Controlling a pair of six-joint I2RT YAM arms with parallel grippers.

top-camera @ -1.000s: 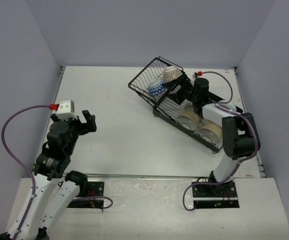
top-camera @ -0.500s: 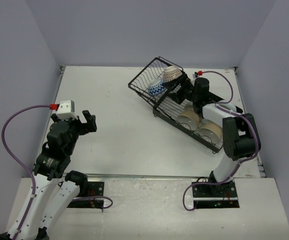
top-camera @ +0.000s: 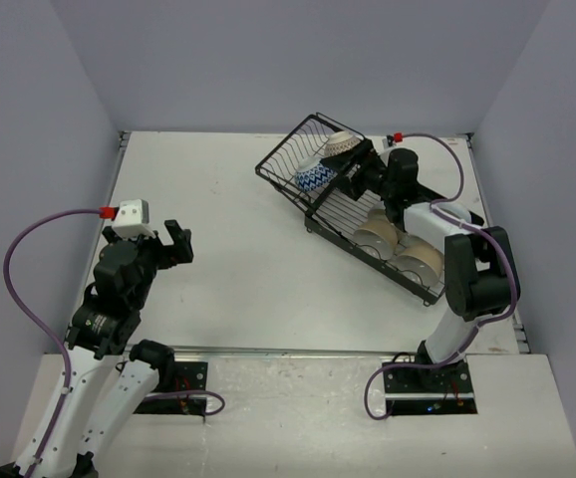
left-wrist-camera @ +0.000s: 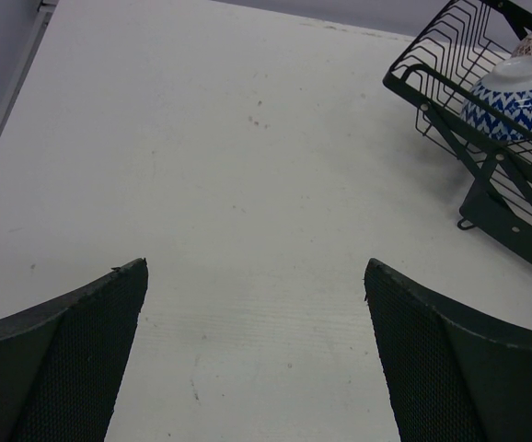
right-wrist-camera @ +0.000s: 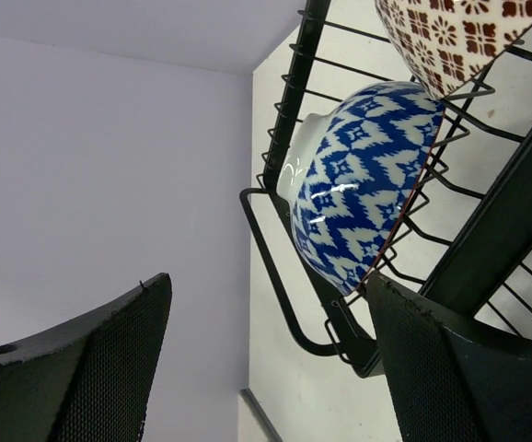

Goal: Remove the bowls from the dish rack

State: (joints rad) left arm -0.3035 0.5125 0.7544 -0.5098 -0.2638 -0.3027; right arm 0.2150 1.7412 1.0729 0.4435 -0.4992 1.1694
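Black wire dish rack [top-camera: 340, 211] far right on surface [top-camera: 218, 199]; blue-white bowl [top-camera: 314, 177] & brown-patterned bowl [top-camera: 342, 146] in basket end, tan bowls [top-camera: 376, 231] in tray. Right hand [top-camera: 355, 169] wide, empty, beside blue-white bowl; left hand [top-camera: 173, 242] wide, near left.

Several bowls [top-camera: 314, 178] [top-camera: 342, 146] [top-camera: 376, 231] [top-camera: 418, 261], one dish rack [top-camera: 286, 157], two hands [top-camera: 168, 239] [top-camera: 353, 167]

White, faintly speckled table [top-camera: 238, 249] between plain lavender walls [top-camera: 298, 60] on three sides.

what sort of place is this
Probably a robot test cell, not a kitchen: plain walls around a white table, a left arm and right arm bolted at its edge, one dish rack holding bowls.
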